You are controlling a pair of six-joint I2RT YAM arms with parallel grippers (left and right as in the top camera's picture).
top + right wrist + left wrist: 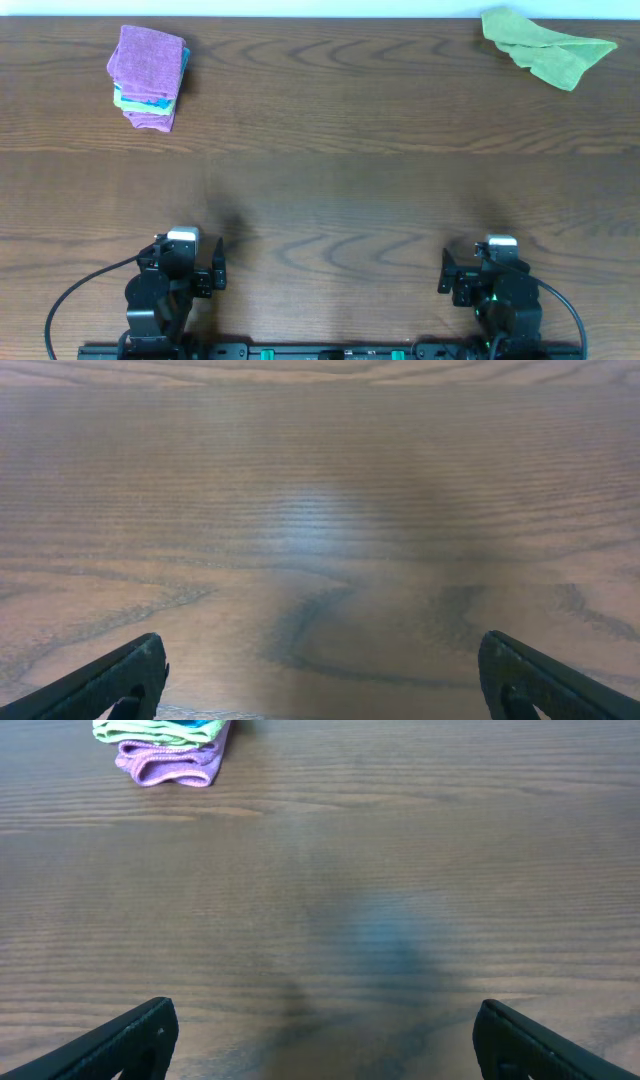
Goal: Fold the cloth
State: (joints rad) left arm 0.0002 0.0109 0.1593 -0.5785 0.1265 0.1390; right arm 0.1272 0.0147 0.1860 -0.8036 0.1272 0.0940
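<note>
A lilac cloth (150, 55) lies folded on top of a small stack at the table's far left; no tag shows on it. Under it are a blue, a green and a purple cloth (148, 112). The left wrist view shows only the stack's lower layers, with the bottom purple cloth (168, 765) at its top left. My left gripper (192, 265) (325, 1025) is open and empty near the front edge, far from the stack. My right gripper (482, 268) (322, 660) is open and empty over bare wood at the front right.
A lime-green cloth (545, 48) lies crumpled at the far right corner. The brown wooden table (330, 190) spreads between the cloths and the arms. The arm bases and a rail (330, 352) sit at the front edge.
</note>
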